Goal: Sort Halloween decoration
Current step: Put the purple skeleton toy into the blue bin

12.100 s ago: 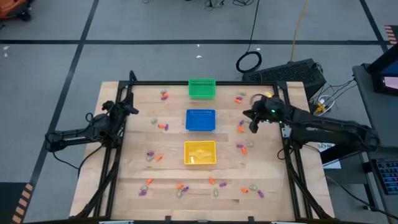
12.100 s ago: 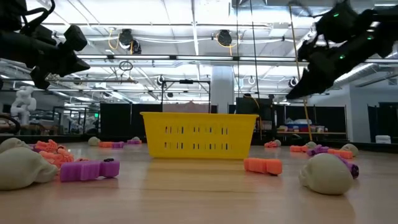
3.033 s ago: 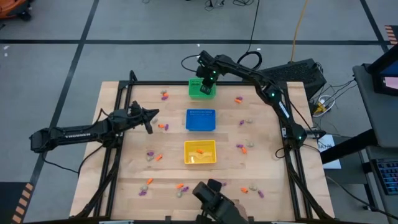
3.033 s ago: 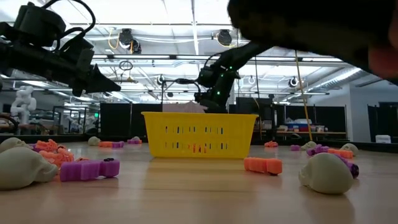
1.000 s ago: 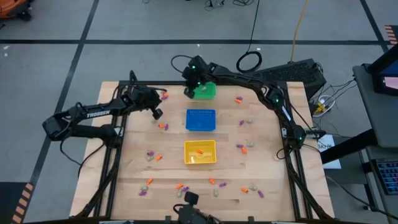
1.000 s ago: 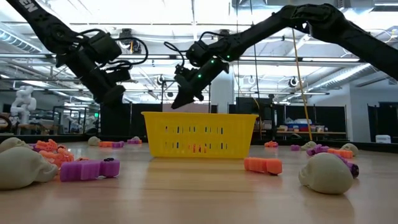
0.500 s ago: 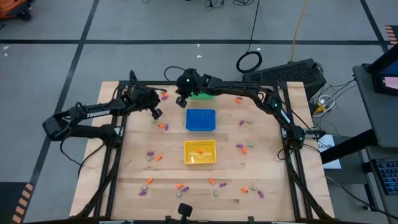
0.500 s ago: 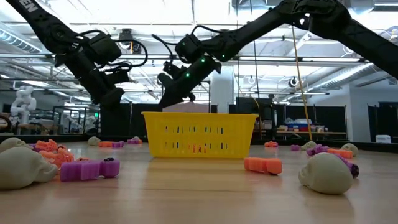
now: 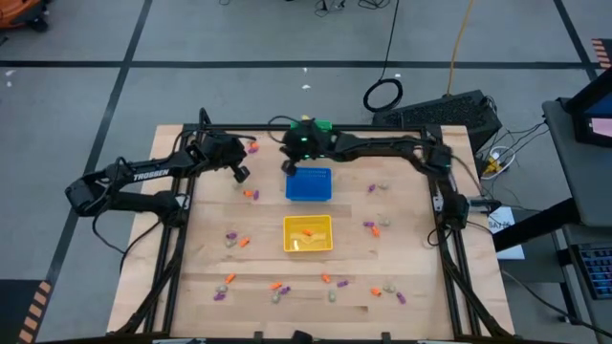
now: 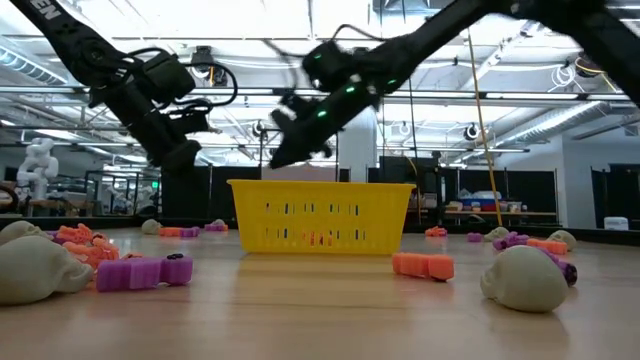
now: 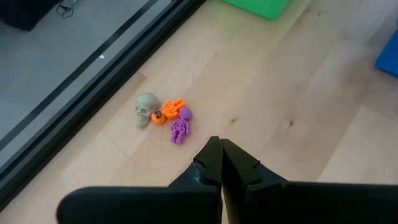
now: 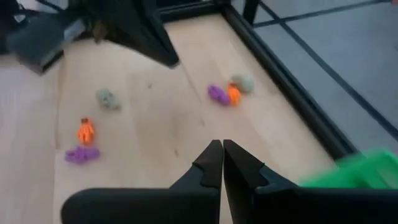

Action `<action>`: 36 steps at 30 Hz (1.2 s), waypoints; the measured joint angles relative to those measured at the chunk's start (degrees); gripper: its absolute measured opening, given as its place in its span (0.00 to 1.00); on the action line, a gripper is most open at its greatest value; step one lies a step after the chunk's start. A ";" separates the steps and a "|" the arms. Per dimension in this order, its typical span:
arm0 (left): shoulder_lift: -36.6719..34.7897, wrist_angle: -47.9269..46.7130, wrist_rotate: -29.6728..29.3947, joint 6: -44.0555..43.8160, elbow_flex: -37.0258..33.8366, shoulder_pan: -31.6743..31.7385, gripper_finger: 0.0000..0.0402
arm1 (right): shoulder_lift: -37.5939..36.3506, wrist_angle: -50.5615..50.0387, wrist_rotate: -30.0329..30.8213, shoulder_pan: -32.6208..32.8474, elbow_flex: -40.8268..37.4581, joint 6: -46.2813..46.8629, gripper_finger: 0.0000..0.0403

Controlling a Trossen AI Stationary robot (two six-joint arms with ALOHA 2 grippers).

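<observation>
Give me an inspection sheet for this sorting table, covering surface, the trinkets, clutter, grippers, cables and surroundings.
Surface: wooden table in a black frame.
Job's things: small orange, purple and pale trinkets scattered around the baskets; a skull, orange piece and purple skeleton cluster near the far-left edge; an orange piece in the yellow basket.
Baskets: green basket, blue basket and the yellow one in a row down the middle.
Clutter: nothing seen.
Grippers: left gripper shut, empty, above the far-left cluster; right gripper shut, empty, at the blue basket's left far corner.
Cables: coiled black cable and yellow cable on the floor.
Surroundings: grey floor, equipment to the right.
</observation>
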 joint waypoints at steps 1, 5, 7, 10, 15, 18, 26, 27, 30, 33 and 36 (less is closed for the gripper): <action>0.00 0.41 0.34 0.00 0.00 0.02 0.00 | -2.11 0.09 0.15 -0.03 -2.87 -0.26 0.00; 0.00 -0.21 2.25 0.00 0.00 0.02 0.00 | -10.17 1.17 0.39 0.04 -12.87 -1.34 0.00; 0.19 -0.73 2.96 -0.07 0.00 0.00 0.00 | -13.53 1.69 0.30 0.10 -16.69 -2.02 0.00; 1.40 -1.30 2.96 -0.20 0.08 0.06 0.00 | -17.95 1.25 0.24 0.03 -21.83 -2.47 0.00; 6.95 -1.47 2.60 -0.25 2.76 0.06 0.00 | -25.21 1.59 0.01 0.01 -28.45 -3.46 0.00; 11.46 -1.43 1.67 0.13 5.91 0.42 0.00 | -29.04 1.11 -0.04 -0.05 -31.26 -3.56 0.00; 19.29 -9.43 0.37 0.49 13.99 3.35 0.19 | -34.57 1.21 0.04 -0.08 -35.84 -4.92 0.00; 19.94 -10.05 0.38 0.52 14.34 3.60 0.22 | -34.65 1.23 0.02 -0.08 -35.94 -5.16 0.00; 21.92 -10.32 0.38 0.53 14.69 4.27 0.30 | -34.66 1.21 -0.02 -0.12 -36.05 -5.81 0.00; 23.91 -8.62 0.35 0.56 14.71 5.22 0.34 | -34.67 1.26 0.00 -0.16 -36.05 -7.23 0.00; 25.52 -6.80 0.35 0.52 14.71 6.02 0.35 | -34.68 1.40 -0.02 -0.61 -36.05 -7.98 0.00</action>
